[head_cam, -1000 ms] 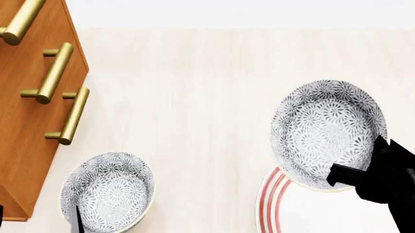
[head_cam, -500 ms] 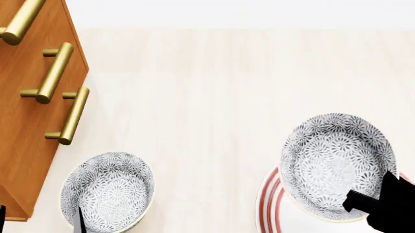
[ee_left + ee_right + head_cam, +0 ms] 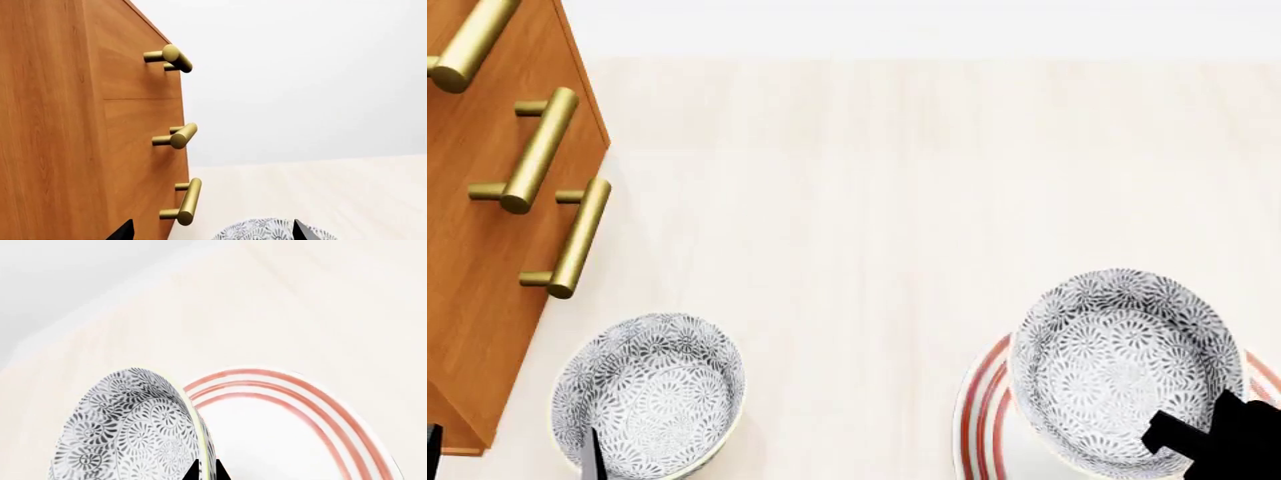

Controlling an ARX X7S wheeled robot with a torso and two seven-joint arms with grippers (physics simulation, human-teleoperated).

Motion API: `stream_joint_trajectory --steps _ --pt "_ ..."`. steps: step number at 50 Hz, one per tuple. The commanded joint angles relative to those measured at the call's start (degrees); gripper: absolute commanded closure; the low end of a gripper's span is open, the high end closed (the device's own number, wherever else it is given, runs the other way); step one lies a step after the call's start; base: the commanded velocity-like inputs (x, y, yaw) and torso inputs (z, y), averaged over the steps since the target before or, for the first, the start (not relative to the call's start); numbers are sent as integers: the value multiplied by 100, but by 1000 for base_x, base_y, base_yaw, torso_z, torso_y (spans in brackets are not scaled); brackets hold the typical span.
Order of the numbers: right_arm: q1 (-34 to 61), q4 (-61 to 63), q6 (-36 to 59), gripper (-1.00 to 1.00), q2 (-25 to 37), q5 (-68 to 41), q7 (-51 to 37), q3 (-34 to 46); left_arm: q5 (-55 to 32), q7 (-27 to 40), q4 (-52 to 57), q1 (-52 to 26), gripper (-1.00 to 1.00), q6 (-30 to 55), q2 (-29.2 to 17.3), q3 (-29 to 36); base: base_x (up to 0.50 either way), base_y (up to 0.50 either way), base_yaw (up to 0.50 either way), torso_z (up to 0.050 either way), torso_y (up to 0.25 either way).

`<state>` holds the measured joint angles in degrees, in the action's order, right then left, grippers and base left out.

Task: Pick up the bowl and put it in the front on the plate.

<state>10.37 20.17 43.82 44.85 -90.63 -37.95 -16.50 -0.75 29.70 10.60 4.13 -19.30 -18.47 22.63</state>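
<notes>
"Start at the fingers. What were they doing?"

"The right gripper (image 3: 1190,437) was clamped on the near rim of the bowl (image 3: 1124,362). In the right wrist view a dark fingertip (image 3: 193,472) sat on the patterned inner wall with the rim between it and the other tip."

"And the bowl itself?"

"Held over the plate (image 3: 977,410), covering most of it in the head view; the red rings on the plate's left and right edges showed past it. Whether its base was touching the plate or hanging just above, I couldn't tell. The wrist view showed it tilted, its wall (image 3: 127,435) rising beside the ringed plate (image 3: 300,410)."

"So what did the coming move turn on?"

"The bowl lay to the left of the right fingers and somewhat ahead, and the plate directly beneath it. I'd judge the remaining step was short: lower, level it, and release without dragging the rim."

"The left arm?"

"The left gripper (image 3: 210,232) stood with its tips wide apart, around nothing, over a second bowl (image 3: 649,393) near the wooden cabinet (image 3: 487,250) with brass handles (image 3: 574,238). It was well apart from the plate, so the right arm was the nearer one."
</notes>
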Motion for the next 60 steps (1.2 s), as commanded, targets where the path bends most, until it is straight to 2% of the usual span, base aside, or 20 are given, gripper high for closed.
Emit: stream_joint_trajectory --steps 1,60 --pt "-99 -124 -56 100 -116 144 106 -66 48 -41 -11 -5 -100 1 38 -33 0 0 0 0 0" --pt "-118 -857 -228 100 -445 940 320 475 -12 17 -77 -48 -100 -10 -23 76 0 0 0 0 0"
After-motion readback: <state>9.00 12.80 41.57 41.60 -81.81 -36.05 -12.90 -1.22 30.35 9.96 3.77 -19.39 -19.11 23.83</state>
